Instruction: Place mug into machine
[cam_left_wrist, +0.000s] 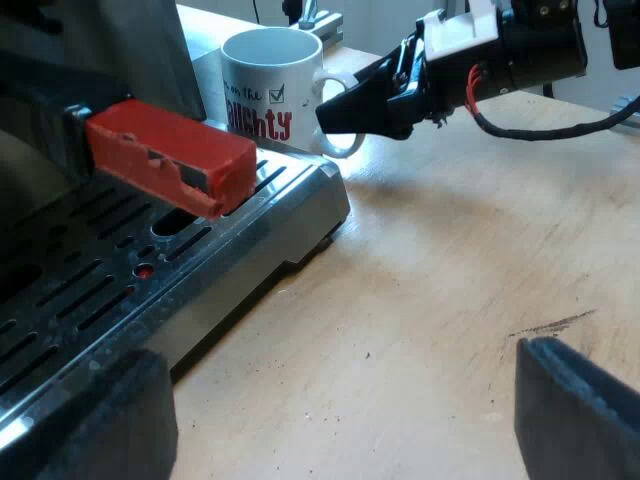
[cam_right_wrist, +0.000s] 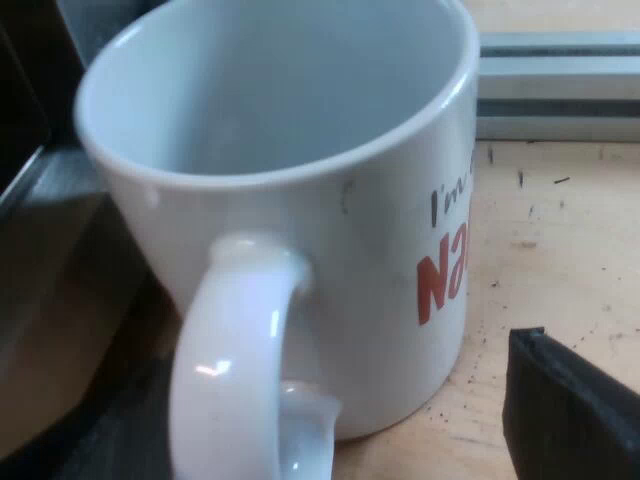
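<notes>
Closing off-centre, the right hand (cam_left_wrist: 338, 112), apparently apart at the handle (cam_right_wrist: 245, 360), could tip the mug (cam_left_wrist: 262, 90) against the machine (cam_left_wrist: 255, 215); the left hand (cam_left_wrist: 330, 395) stands apart.

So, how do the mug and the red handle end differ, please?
The mug is white and round; the red handle end is red and blocky. The mug stands upright on the table beside the machine; the red handle end juts out over the machine's drip tray. The right claw is at the mug's handle; nothing holds the red handle end. Both carry some red.
</notes>
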